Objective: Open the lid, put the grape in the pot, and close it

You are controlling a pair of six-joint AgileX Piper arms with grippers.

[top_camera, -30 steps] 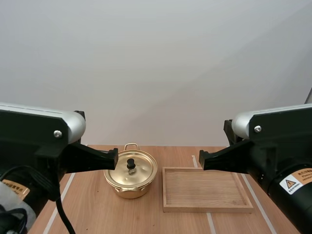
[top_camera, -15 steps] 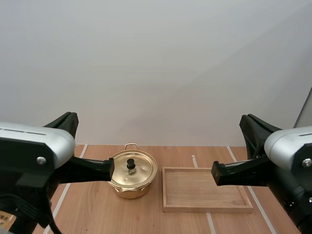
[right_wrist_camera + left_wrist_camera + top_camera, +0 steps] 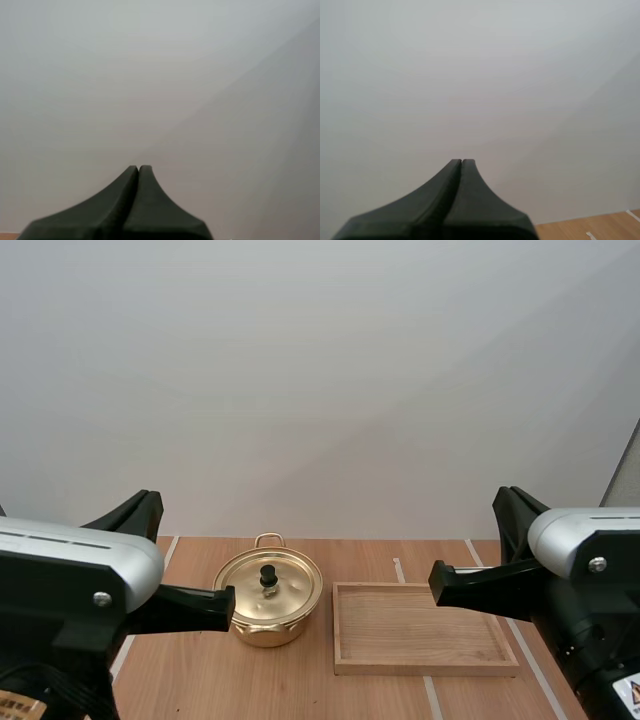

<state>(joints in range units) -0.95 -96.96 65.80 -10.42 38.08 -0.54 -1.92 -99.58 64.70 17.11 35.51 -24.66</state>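
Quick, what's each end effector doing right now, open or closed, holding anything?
Left end effector: closed, holding nothing.
Right end effector: closed, holding nothing.

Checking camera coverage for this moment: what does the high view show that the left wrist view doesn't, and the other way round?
The high view adds the pot with its lid on, the tray beside it, and the right gripper. The left wrist view adds a close look at the left gripper, shut on nothing, lying as one dark wedge. Both take in the left gripper and a bit of the table.
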